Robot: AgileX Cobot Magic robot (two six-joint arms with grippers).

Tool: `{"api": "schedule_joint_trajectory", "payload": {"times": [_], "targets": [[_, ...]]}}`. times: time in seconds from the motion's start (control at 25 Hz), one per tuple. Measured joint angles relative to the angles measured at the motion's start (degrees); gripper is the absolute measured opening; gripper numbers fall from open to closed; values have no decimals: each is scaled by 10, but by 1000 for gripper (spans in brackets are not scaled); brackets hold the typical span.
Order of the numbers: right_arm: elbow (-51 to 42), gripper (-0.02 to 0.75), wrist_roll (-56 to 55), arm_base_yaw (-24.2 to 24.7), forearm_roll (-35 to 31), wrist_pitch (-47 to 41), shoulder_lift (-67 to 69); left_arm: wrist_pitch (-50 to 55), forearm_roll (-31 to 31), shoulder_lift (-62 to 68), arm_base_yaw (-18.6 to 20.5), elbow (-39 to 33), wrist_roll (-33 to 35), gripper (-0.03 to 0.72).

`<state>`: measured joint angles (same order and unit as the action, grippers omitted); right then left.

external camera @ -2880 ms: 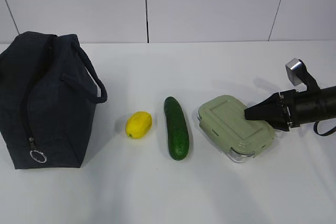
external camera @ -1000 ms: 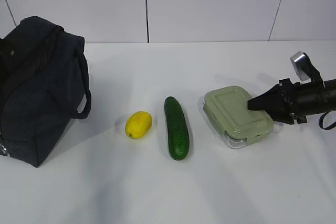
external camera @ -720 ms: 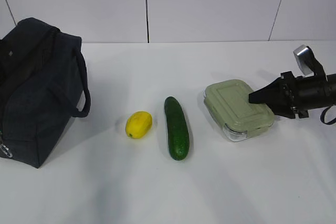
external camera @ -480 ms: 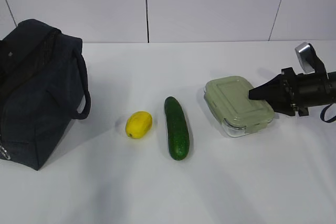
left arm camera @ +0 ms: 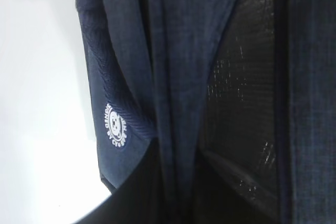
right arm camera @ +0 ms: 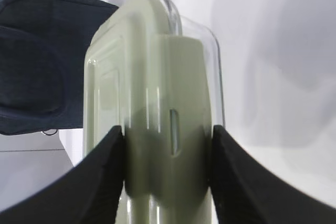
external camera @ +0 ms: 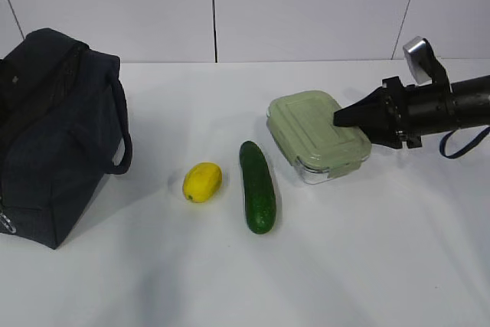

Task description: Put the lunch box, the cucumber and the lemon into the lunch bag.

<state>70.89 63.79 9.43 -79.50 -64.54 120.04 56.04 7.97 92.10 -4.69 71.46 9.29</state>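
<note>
My right gripper [external camera: 341, 119] is shut on the right end of the lunch box [external camera: 312, 132], a clear container with a pale green lid, and holds it right of the cucumber [external camera: 258, 187]. In the right wrist view both black fingers [right arm camera: 100, 174] press the sides of the lunch box [right arm camera: 157, 72] around my right gripper [right arm camera: 168, 145]. The yellow lemon [external camera: 202, 181] lies left of the cucumber. The navy lunch bag [external camera: 53, 128] stands tilted at the far left. The left wrist view is filled by lunch bag fabric [left arm camera: 178, 77] with a white logo [left arm camera: 116, 126]; the left gripper's jaws cannot be made out.
The white table [external camera: 230, 281] runs back to a white panelled wall [external camera: 306, 5]. The lunch bag also shows far off in the right wrist view [right arm camera: 42, 61]. A strap handle [external camera: 122, 132] hangs on the bag's right side.
My right gripper has carried the lunch box left and toward the back of the table, nearer the cucumber. The lunch bag tipped and shifted left earlier, then stayed still.
</note>
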Motion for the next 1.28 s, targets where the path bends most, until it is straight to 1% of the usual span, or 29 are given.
{"api": "schedule_joint_trajectory", "payload": {"times": [0.2,0.36,0.56,0.76,1.08,1.28], "targets": [[43,356,-26,-38,-4,-1,-13,3,1,0,-3,0,0,21],[77,356,-48,-59,-26,-3,-27,4,1,0,-17,0,0,21],[119,356,-79,-83,-30,-7,-37,4,1,0,-39,0,0,20],[151,356,-101,-112,-30,-10,-40,4,15,0,-53,1,0,20],[155,355,-106,-158,-33,-16,-40,1,45,1,-77,17,0,20],[155,355,-106,-171,-33,-18,-40,0,51,4,-85,37,-1,20]]}}
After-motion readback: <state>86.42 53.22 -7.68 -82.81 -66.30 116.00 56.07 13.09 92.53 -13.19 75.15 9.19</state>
